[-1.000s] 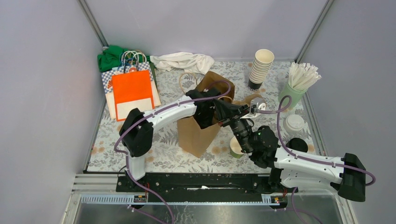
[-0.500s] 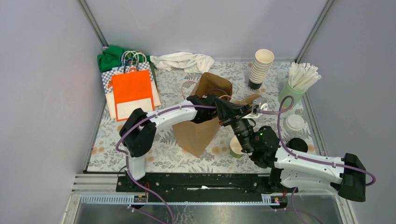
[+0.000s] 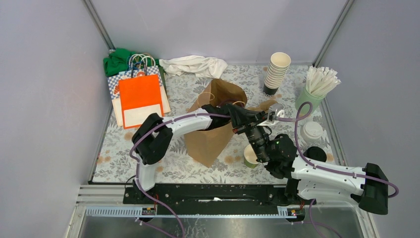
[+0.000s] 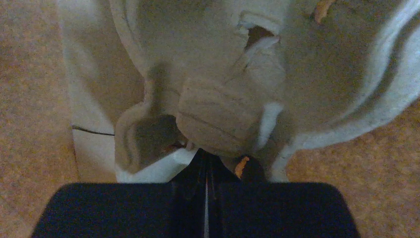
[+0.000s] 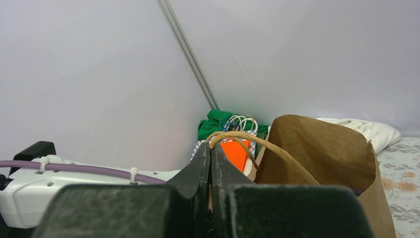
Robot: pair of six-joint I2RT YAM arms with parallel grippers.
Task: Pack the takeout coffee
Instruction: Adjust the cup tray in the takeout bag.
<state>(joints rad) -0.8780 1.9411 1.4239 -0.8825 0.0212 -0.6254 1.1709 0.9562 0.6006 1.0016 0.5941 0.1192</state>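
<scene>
One takeout coffee cup (image 3: 249, 157), pale green with a cream inside and no lid on it, stands right of the brown paper bag (image 3: 208, 139), half hidden by my right arm. A black lid (image 3: 316, 153) lies at the right edge. My left arm reaches into the bag's mouth, so its gripper is hidden from above. In the left wrist view the left gripper (image 4: 205, 157) is shut, its tips against a grey moulded pulp carrier (image 4: 223, 119) inside the bag. My right gripper (image 5: 210, 148) is shut on the bag's twine handle (image 5: 257, 141), holding it up at the bag's near rim (image 3: 237, 115).
A stack of cream cups (image 3: 275, 74) and a pale green cup of white sticks (image 3: 317, 89) stand at the back right, with a white lid (image 3: 312, 131) below them. An orange gift bag (image 3: 141, 99), green cloth (image 3: 116, 59) and white cloth (image 3: 193, 64) lie at the back left.
My left arm has pushed deeper into the brown bag, and the bag's mouth has widened and shifted a little left. The right arm has held still on the handle.
</scene>
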